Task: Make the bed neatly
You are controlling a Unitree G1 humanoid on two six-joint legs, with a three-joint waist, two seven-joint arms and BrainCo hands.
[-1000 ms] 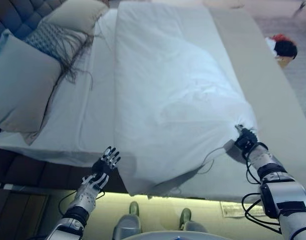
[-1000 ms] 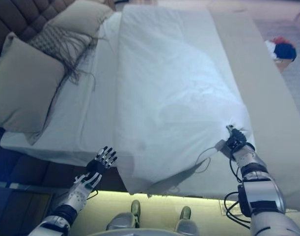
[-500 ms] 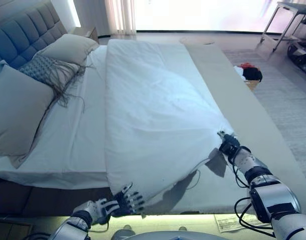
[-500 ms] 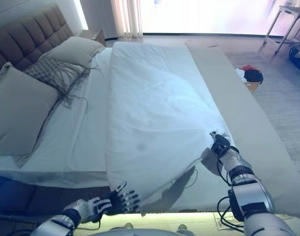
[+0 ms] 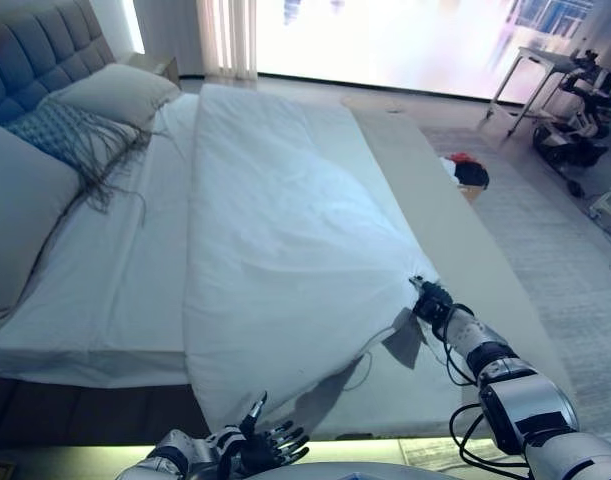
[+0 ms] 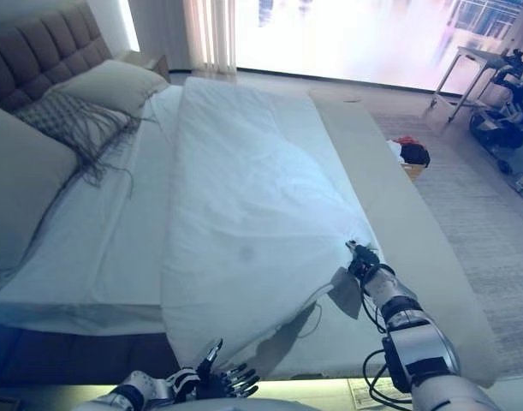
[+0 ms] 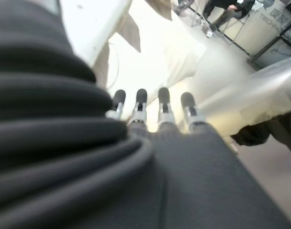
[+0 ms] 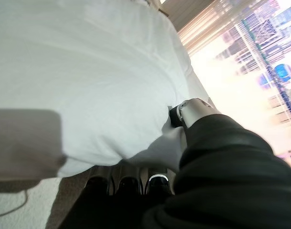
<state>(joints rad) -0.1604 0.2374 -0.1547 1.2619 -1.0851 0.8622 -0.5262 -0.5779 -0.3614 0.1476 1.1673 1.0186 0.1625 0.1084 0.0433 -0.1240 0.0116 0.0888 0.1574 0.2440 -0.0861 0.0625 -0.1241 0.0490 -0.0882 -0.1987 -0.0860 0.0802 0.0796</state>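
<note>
A white duvet (image 5: 285, 230) lies in a long band down the middle of the bed, over a white sheet (image 5: 115, 270). My right hand (image 5: 431, 300) is at the duvet's right near edge. In the right wrist view its thumb (image 8: 193, 109) and curled fingers pinch the duvet (image 8: 88, 81). My left hand (image 5: 253, 445) is low at the bed's near side, just below the duvet's hanging near corner (image 5: 220, 400). Its fingers (image 7: 150, 102) are straight and spread and hold nothing.
Pillows (image 5: 20, 210) and a fringed cushion (image 5: 70, 135) lie against the tufted headboard (image 5: 35, 50) at the left. A beige cover (image 5: 465, 250) runs along the bed's right side. A basket of clothes (image 5: 469, 173) stands on the rug, and a small table (image 5: 535, 70) stands beyond it.
The camera has tilted up. My left hand has dropped from beside the mattress edge and moved right, to under the duvet's near corner. My right hand has kept its hold on the duvet's edge.
</note>
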